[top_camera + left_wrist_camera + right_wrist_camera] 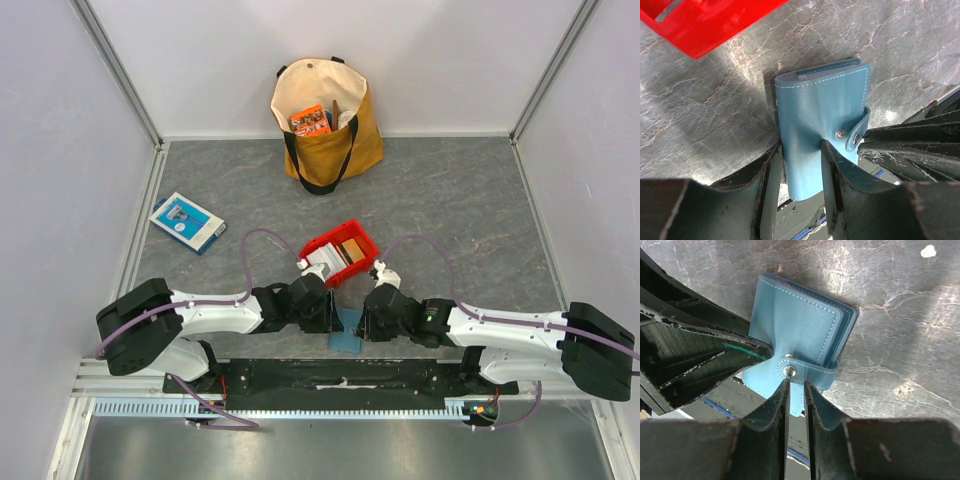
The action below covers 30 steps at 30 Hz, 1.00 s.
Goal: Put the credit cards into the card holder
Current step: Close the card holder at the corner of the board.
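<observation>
Two claws on card holder (815, 120) at bench (715, 100) near edge | left claw (800, 147) astride its body, gripping or not I cannot tell | right claw (796, 385) narrowed around snap strap (810, 372), pinch unclear | looks light, soft, floppy: pin body, pull strap tab

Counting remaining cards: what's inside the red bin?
The red bin holds a tan-brown card stack and white-grey cards; anything beneath them is covered.

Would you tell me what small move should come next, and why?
Probably the right gripper, at the corner beside the snap strap, should tug the cover open while the left gripper steadies the card holder. The holder looks shut but unfastened, and the credit cards lie in the red bin.
</observation>
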{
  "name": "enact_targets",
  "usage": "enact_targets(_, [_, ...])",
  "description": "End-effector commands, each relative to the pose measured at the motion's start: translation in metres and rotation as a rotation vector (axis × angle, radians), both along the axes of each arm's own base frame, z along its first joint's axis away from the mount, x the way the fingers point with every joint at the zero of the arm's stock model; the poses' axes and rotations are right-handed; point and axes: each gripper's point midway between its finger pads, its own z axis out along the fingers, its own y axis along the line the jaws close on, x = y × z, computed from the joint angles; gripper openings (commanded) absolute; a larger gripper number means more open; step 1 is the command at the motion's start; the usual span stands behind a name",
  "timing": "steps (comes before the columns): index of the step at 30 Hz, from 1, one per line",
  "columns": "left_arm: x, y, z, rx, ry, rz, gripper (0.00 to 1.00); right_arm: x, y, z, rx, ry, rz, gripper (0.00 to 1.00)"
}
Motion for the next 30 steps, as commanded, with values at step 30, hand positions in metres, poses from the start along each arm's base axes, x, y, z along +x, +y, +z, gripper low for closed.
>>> enact_targets(30, [-0.013,0.033,-0.037,0.186,0.017,-0.051,0.43,0.009,0.008,-0.005,0.026,-0.015,-0.051,0.26])
